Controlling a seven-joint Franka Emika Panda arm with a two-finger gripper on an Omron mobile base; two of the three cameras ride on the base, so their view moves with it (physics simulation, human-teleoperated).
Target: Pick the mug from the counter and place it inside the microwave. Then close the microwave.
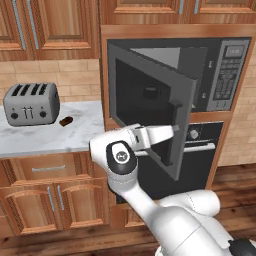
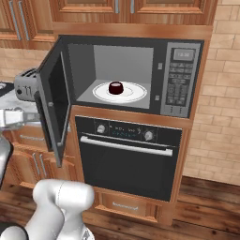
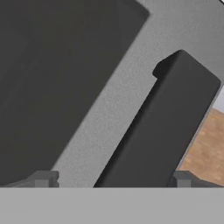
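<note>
Close to your lens, the claw (image 3: pixel 113 181) stands spread wide against the door handle (image 3: pixel 159 124), gripping nothing. Mug (image 2: pixel 116 87) sits on the white plate (image 2: pixel 136 92) inside the open microwave (image 2: pixel 180 79), well beyond the claw.

From the left base view, the grey microwave's open dark-windowed door (image 1: pixel 150 107) hid most of the cavity, so the small dark red mug (image 1: pixel 149 92) was just a dim blob. The white arm covered the door's lower edge. Up close, the door's dark handle bar (image 3: pixel 162 127) ran off frame.
</note>
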